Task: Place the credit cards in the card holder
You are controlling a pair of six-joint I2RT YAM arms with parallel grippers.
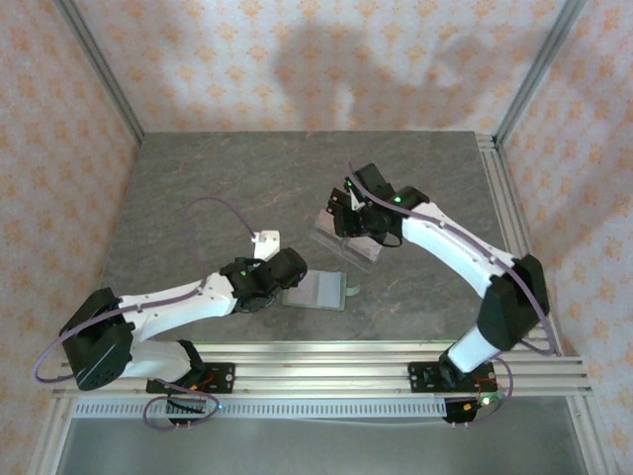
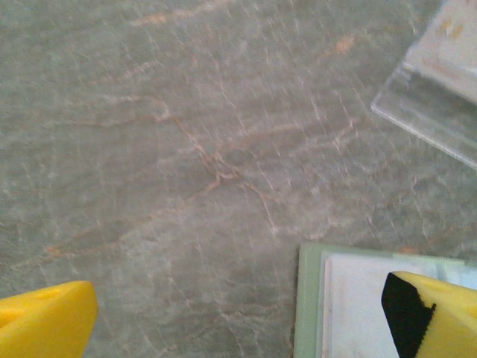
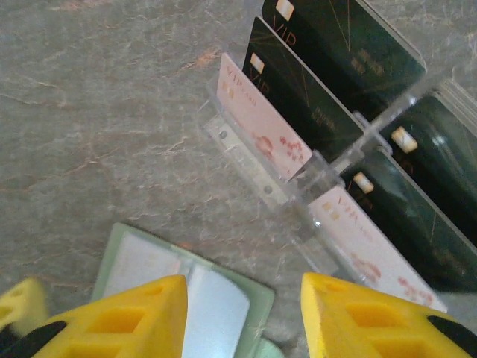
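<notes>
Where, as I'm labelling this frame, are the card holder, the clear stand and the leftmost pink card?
card holder (image 3: 141,265), right wrist view, pale inner panel.
clear stand (image 3: 242,153), right wrist view, front lip.
leftmost pink card (image 3: 261,123), right wrist view, middle of its face.

Peach-patterned walls (image 1: 178,49) (shadows cast on the back one) enclose a grey veined tabletop (image 1: 198,178) framed by aluminium rails (image 1: 326,358).

Clear acrylic tiered stand (image 3: 246,160) sits on grey veined stone-look tabletop (image 1: 198,198) ahead of me. Orange-patterned wallpaper walls (image 1: 297,59) on three sides. Aluminium rails (image 1: 326,361) along my near edge.
</notes>
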